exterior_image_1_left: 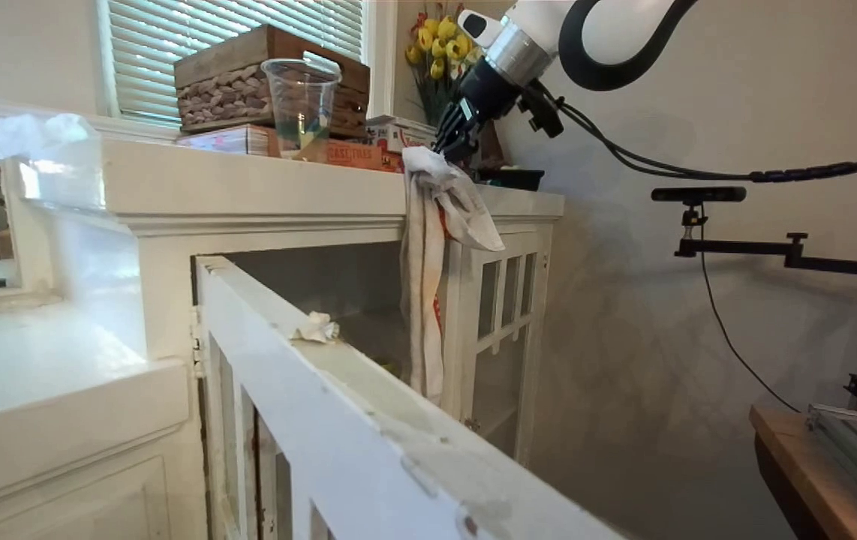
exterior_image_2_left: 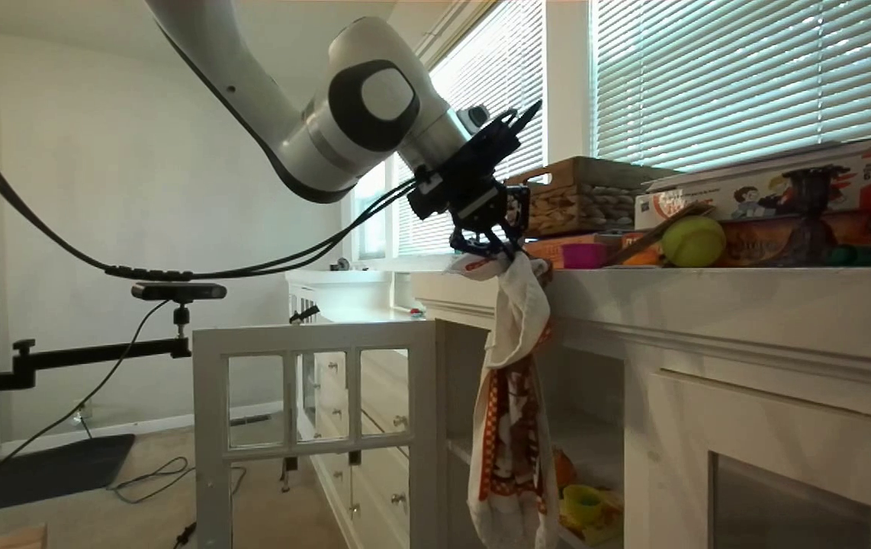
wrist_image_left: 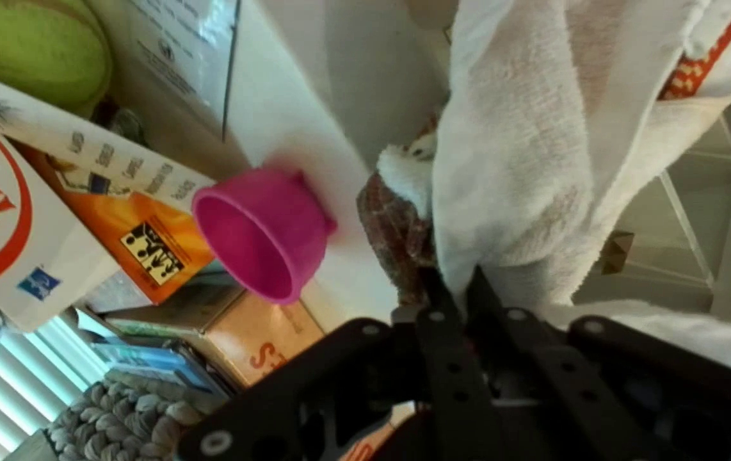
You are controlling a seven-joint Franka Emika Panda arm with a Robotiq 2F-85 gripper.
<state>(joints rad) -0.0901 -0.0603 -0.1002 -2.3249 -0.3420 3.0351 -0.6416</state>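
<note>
My gripper (wrist_image_left: 456, 291) is shut on a white towel (wrist_image_left: 513, 147) with a red-orange and brown pattern. In both exterior views the gripper (exterior_image_1_left: 445, 154) (exterior_image_2_left: 510, 250) is at the front edge of the cabinet top (exterior_image_2_left: 710, 301), pointing down. The towel (exterior_image_1_left: 425, 300) (exterior_image_2_left: 515, 320) hangs bunched and long from the fingertips, in front of the cabinet opening. Part of it spreads near the edge of the top; I cannot tell whether it rests there. A pink cup (wrist_image_left: 295, 224) stands near the gripper on the cabinet top and also shows in an exterior view (exterior_image_2_left: 583, 256).
A white cabinet door (exterior_image_1_left: 368, 390) (exterior_image_2_left: 210, 427) stands open below the arm. On the top are a woven basket (exterior_image_1_left: 226, 97), a clear plastic cup (exterior_image_1_left: 302, 105), a tennis ball (exterior_image_2_left: 693, 241) and game boxes (exterior_image_2_left: 756, 191). A yellow toy (exterior_image_2_left: 584, 503) lies inside the cabinet.
</note>
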